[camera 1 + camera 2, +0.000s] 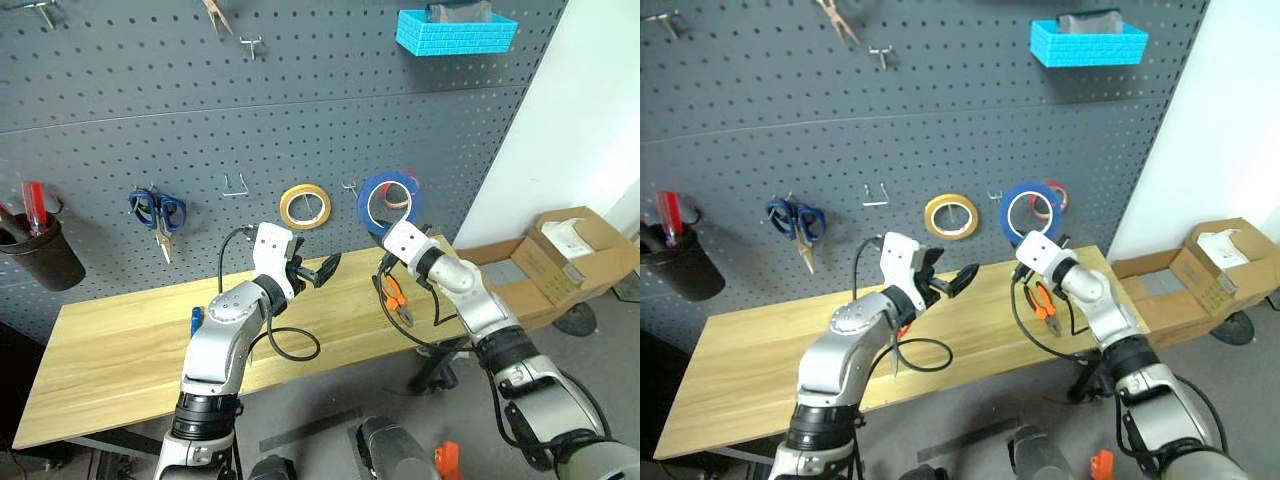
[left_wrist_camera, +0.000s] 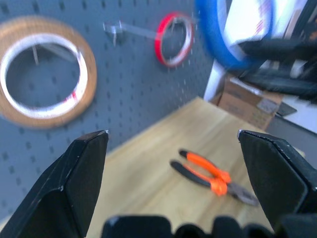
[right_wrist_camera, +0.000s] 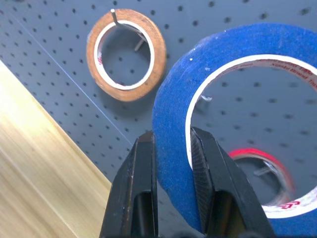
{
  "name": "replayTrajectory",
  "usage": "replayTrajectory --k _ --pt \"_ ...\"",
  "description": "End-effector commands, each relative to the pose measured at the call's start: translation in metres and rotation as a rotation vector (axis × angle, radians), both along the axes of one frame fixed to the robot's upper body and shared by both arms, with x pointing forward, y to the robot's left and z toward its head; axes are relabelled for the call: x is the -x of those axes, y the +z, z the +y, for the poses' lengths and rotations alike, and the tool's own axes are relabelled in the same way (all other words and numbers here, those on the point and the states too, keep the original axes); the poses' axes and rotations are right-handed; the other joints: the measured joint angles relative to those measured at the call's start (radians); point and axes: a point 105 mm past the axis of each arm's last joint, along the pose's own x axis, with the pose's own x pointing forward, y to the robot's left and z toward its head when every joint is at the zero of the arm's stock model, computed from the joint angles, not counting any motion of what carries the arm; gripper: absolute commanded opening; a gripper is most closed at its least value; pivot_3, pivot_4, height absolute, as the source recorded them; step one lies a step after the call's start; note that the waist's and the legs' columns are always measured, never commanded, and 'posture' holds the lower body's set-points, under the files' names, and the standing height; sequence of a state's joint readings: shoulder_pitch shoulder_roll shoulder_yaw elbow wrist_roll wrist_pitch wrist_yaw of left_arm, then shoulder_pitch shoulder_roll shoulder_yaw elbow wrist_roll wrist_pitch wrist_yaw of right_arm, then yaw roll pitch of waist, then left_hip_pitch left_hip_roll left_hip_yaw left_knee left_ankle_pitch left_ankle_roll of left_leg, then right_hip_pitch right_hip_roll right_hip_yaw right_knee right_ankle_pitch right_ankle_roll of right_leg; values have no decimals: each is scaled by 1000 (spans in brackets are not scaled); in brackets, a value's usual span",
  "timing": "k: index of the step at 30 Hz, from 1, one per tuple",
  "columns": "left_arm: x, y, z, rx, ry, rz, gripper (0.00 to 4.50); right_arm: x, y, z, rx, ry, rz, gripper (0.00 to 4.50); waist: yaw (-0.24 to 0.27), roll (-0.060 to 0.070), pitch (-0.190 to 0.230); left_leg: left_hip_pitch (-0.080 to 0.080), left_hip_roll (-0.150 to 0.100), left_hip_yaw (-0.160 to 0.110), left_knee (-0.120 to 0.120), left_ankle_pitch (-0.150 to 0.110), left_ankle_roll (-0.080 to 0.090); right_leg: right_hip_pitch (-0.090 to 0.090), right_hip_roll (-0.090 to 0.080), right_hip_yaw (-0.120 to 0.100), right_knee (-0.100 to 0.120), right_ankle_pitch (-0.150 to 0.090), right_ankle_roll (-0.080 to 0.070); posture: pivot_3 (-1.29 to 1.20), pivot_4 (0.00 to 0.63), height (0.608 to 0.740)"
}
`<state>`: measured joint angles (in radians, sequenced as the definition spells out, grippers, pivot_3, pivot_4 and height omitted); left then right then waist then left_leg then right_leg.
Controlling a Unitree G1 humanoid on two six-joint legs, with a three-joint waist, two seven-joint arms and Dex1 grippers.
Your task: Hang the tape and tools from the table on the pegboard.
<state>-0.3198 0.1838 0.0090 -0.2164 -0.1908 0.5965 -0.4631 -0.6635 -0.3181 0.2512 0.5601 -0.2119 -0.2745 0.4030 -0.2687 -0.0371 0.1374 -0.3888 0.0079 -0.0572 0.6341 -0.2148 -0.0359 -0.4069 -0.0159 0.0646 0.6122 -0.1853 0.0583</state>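
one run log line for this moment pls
right gripper: shut on blue tape, held up at pegboard | left gripper: open, empty | pliers: on table

My blue tape [image 3: 171, 124] runs off the frame edge in my right wrist view, so I only get part of the ring, and most of the red roll [image 3: 260, 158] behind it shows through the hole. In my left wrist view that same tape is just a blue smear at the top, and the yellow roll [image 2: 44, 74] is soft and clipped at the side. From the head, my right arm hides part of the pliers [image 1: 397, 300] on the table [image 1: 110, 360]. There's a small blue thing [image 1: 196, 320] by my left elbow, mostly hidden and too small to call. The black cup [image 1: 40, 255] is cut off at the edge, and so is the box [image 1: 570, 255] on the floor.
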Motion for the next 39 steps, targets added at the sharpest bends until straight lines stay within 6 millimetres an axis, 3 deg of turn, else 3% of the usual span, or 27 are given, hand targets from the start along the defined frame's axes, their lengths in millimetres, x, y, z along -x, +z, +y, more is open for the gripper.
replayTrajectory --k 1,11,24,30,38,39 --pt "-1 10 0 4 -2 -51 4500 -5 11 -2 -39 20 -21 414 9 0 -1 2 0 1 -4 0 0 -1 0 1 0 -1 0 -110 26 740" --pt "4 7 -1 -5 -12 -43 4500 -2 3 0 -49 60 31 414 50 1 -1 1 1 4 -5 -1 -1 -4 1 5 1 -2 0 -108 36 740" --pt "3 8 -8 -13 -44 -44 4500 -23 12 -8 -1 41 47 414 50 2 -2 6 0 6 -4 0 0 1 2 7 1 0 1 -119 37 740" --pt "4 7 -8 -15 -48 -43 4500 -23 11 2 -17 80 76 414 50 2 -2 6 0 6 -4 0 0 1 2 7 2 0 1 -113 39 740" --pt "5 7 -6 -20 -36 -41 4500 -22 -4 6 -11 96 164 414 55 2 -2 7 0 6 -4 0 0 1 2 7 3 0 1 -92 49 740" --pt "5 7 -5 -21 -34 -41 4500 -23 -4 3 -14 84 164 762 56 2 -2 7 0 6 -4 0 0 1 2 7 3 0 1 -89 53 740"
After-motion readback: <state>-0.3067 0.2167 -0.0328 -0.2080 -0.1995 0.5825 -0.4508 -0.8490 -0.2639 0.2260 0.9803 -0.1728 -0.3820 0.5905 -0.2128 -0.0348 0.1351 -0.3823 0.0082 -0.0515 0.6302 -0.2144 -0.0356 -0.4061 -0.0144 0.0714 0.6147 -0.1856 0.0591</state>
